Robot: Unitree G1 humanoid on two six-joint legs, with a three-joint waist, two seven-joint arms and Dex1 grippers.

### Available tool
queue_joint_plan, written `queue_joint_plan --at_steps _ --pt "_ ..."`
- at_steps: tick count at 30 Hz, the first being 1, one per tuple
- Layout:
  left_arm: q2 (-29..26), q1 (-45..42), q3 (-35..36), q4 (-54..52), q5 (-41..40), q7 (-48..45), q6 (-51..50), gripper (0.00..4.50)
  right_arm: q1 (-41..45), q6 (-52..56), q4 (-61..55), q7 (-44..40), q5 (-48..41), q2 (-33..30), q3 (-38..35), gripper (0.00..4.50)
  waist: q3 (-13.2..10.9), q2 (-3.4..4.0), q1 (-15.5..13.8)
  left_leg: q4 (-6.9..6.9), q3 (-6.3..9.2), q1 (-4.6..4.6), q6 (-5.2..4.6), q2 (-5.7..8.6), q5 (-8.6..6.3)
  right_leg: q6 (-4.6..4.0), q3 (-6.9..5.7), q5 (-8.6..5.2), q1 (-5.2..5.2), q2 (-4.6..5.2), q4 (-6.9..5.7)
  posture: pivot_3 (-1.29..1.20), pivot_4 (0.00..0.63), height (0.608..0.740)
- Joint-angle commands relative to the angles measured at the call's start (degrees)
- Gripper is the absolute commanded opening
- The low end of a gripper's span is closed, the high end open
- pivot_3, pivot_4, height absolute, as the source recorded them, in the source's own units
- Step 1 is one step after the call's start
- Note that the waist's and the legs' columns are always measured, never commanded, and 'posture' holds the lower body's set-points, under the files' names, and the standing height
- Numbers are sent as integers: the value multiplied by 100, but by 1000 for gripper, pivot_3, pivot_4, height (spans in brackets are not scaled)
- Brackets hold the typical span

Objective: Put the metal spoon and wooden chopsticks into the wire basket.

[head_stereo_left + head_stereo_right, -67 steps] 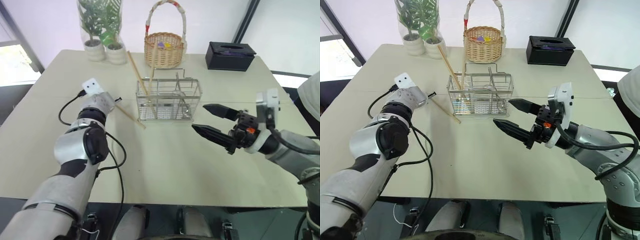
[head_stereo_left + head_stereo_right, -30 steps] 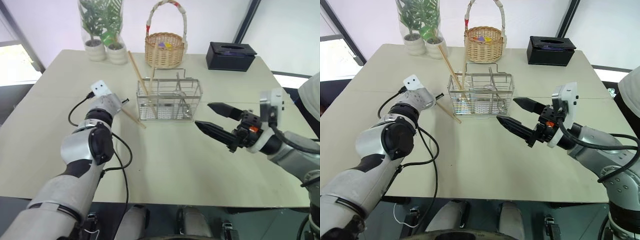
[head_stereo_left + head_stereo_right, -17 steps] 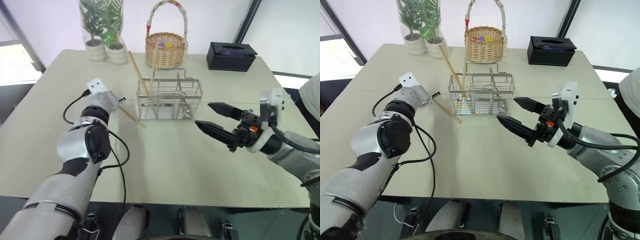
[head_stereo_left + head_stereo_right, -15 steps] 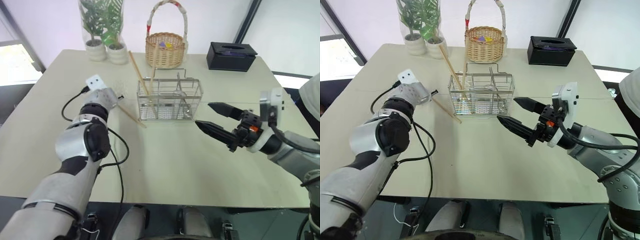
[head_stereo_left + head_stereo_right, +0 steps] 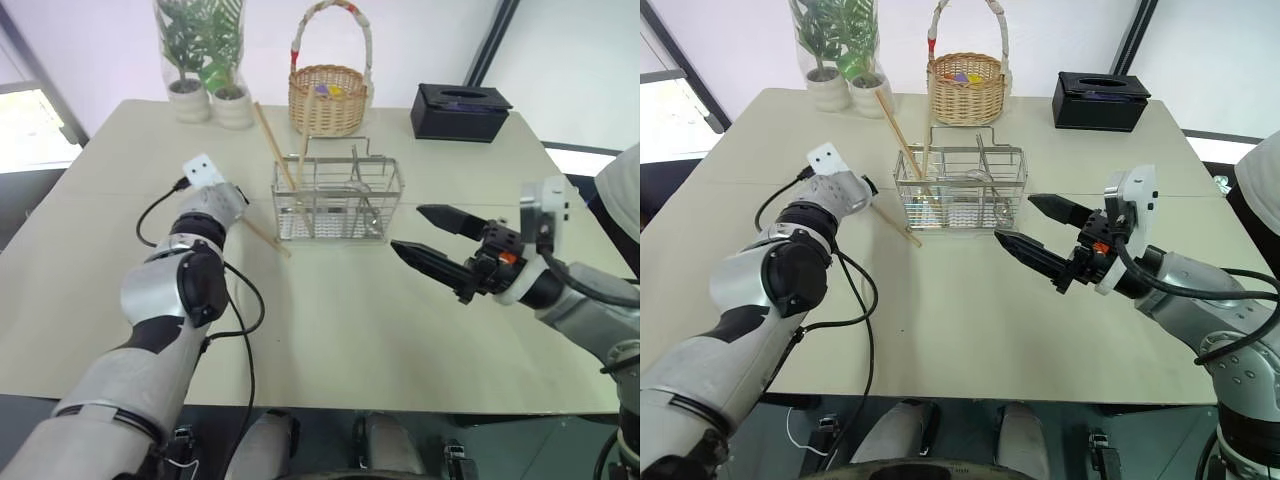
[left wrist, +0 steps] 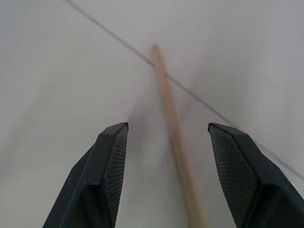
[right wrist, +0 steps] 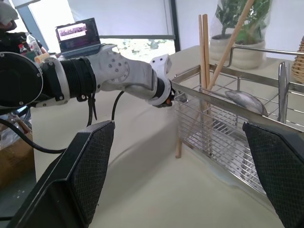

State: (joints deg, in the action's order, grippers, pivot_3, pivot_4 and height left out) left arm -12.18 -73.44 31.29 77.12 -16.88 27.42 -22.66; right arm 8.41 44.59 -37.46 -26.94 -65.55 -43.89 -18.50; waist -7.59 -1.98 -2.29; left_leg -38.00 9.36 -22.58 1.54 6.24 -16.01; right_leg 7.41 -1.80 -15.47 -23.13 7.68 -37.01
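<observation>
1. Head views: the wire basket (image 5: 338, 200) sits mid-desk (image 5: 330, 330). Three wooden chopsticks (image 5: 276, 148) stand tilted in its left compartment; the metal spoon (image 5: 984, 178) already lies inside, near the top.
2. Head views: one loose chopstick (image 5: 264, 235) lies flat on the desk, just off the basket's left front corner. Its long axis runs diagonally, far end toward the left claw (image 5: 237, 196), near end toward the basket corner.
3. Head views: the left arm is much nearer to it. The right claw (image 5: 432, 238) hovers right of the basket, jaws wide apart, holding nothing.
4. Left wrist view: left claw (image 6: 168, 156) is partly open and empty. The loose chopstick (image 6: 174, 135) lies on the desk between the fingers (image 6: 112, 161), closer to one finger, running roughly along the claw's pointing direction.
5. Right wrist view: basket (image 7: 247, 123), upright chopsticks (image 7: 205, 57) and spoon (image 7: 244, 100) are seen ahead. The loose chopstick's (image 7: 178, 148) end rests by the basket corner.
6. Likely next: left claw closes on the stick.
</observation>
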Motion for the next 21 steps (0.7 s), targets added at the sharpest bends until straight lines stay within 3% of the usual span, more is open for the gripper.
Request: queue_joint_plan --at_steps 1,6,9,13,21 --pt "-46 7 54 -8 -21 45 89 2820 -29 -136 -216 47 -103 -14 -205 4497 0 0 0 0 0 2 0 0 0 0 0 0 1 0 0 0 150 655" --pt "-78 94 96 8 -9 5 169 2820 -108 -153 -269 144 -192 -16 -274 4497 3 3 8 0 -1 4 0 -1 0 0 1 0 2 0 -2 0 150 655" --pt "-90 95 124 6 -14 -12 222 2054 -109 -157 -267 211 -254 -6 -306 4497 3 3 5 0 -3 7 0 -2 0 0 2 0 3 0 -4 0 150 655" --pt "-107 76 136 10 0 -6 213 28 -112 -177 -270 248 -296 2 -321 4497 4 2 -12 0 -1 7 0 -2 0 0 2 0 3 -1 -6 0 150 655" --pt "-162 -60 131 5 -3 158 60 28 -84 -223 -244 319 -302 -7 -251 4497 5 0 -2 0 -3 6 0 1 0 0 2 0 3 -1 -4 0 150 655"
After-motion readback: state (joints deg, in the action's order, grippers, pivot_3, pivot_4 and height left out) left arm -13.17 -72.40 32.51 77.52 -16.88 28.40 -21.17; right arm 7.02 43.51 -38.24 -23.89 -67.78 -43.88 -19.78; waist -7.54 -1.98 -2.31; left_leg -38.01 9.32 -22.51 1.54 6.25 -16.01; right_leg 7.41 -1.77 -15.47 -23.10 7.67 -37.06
